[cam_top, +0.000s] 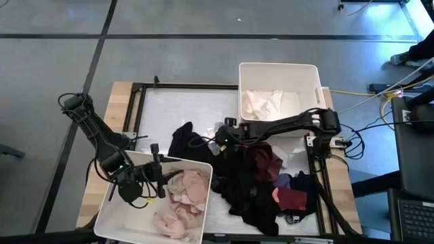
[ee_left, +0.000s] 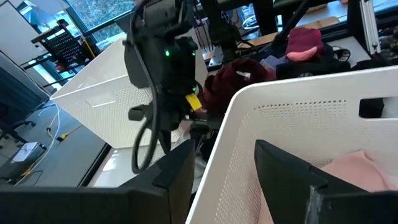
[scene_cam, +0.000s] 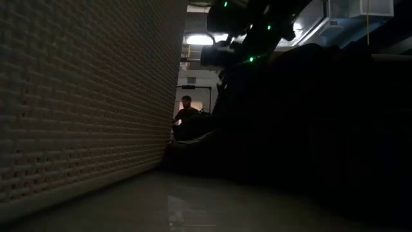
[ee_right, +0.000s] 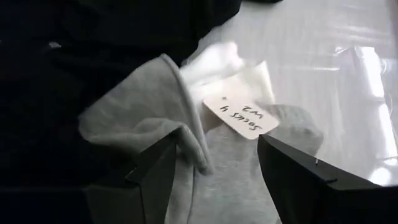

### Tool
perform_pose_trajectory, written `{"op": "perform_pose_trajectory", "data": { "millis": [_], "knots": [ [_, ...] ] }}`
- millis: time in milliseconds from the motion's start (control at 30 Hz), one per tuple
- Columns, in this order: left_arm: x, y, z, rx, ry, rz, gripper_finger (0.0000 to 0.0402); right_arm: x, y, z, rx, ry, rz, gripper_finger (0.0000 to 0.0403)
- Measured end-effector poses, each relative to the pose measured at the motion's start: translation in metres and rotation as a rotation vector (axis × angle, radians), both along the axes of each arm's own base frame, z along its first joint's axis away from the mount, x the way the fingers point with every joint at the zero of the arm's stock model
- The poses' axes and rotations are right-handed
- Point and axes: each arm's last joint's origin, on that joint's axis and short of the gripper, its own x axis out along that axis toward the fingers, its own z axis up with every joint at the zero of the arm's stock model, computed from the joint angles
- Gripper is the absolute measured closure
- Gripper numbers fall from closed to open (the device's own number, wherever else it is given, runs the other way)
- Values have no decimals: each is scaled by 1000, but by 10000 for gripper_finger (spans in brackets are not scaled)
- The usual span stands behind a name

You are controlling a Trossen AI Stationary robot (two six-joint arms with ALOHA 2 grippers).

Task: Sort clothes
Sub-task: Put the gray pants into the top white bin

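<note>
Clothes [cam_top: 258, 179] lay heaped on the tabletop [cam_top: 173, 108], unsorted. Right gripper [ee_right: 214, 165], jaws spread, straddled a grey garment [ee_right: 149, 118], apparently positioned to grasp. Left gripper [cam_top: 157, 177] hung open over the pink-filled bin [cam_top: 108, 224], empty.

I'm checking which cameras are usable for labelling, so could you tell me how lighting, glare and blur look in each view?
High view: evenly lit, the clothes pile clear. Low view: very dark, dark shapes blocking most of it, only ceiling lights bright. Left wrist view: the near bin sharp, the right arm slightly blurred. Right wrist view: glare on the table, the grey garment and paper tag soft.
</note>
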Motion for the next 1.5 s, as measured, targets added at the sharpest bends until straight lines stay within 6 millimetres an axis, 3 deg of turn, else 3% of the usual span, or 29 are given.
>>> {"op": "perform_pose_trajectory", "data": {
  "millis": [233,367,567,633,733,1033,1500],
  "knots": [
    [0,0,0,3,1,0,245,3,3,-18,76,54,55,189],
    [0,0,0,2,1,0,245,3,3,-19,68,59,71,245],
    [0,0,0,1,1,0,245,3,3,-19,49,67,102,376],
    [0,0,0,1,0,0,245,3,3,-19,35,71,116,391],
    [0,0,0,1,1,0,245,2,3,-15,23,68,112,377],
    [0,0,0,1,1,0,245,-11,10,35,-48,-64,95,390],
    [0,0,0,0,0,0,245,-55,9,129,-151,-348,4,386]
  ]
}}
